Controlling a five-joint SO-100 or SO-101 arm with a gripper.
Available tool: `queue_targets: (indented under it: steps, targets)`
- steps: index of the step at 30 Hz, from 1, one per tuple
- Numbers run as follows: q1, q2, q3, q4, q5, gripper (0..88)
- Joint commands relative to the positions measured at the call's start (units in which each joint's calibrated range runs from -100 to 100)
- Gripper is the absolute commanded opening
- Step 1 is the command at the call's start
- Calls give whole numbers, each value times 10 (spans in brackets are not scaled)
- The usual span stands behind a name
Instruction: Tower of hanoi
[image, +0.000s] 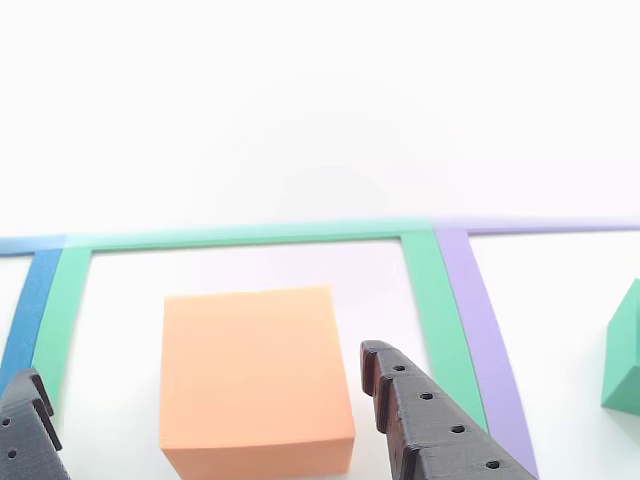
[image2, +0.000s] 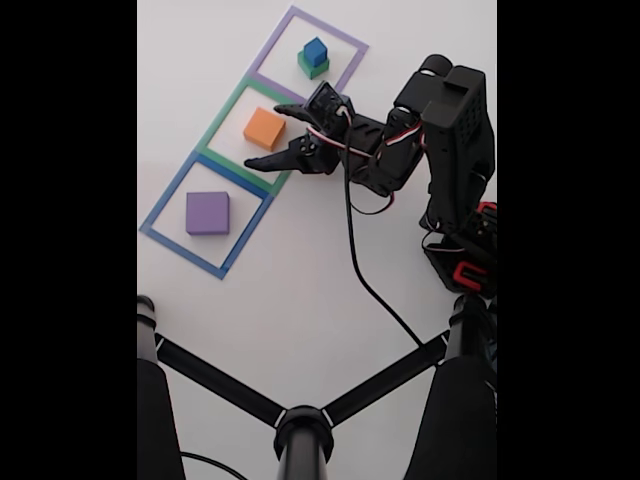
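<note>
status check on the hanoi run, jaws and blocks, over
Gripper open, jaws either side of orange block, not closed on it. Purple block alone in blue outline; blue block stacked on green block. Nothing blocking the grasp.

A white table (image2: 300, 280) carries three taped square outlines in a diagonal row: blue (image2: 160, 205), green (image2: 222, 107), purple (image2: 345, 42). A purple block (image2: 207, 213), orange block (image2: 264, 128) and green block (image2: 311, 68) each sit inside one
</note>
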Motion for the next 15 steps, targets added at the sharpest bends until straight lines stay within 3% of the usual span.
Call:
queue_targets:
  steps: [1, 15]
  targets:
    - [-8, 5, -16, -15, 0, 353]
    - [-14, 15, -21, -14, 0, 151]
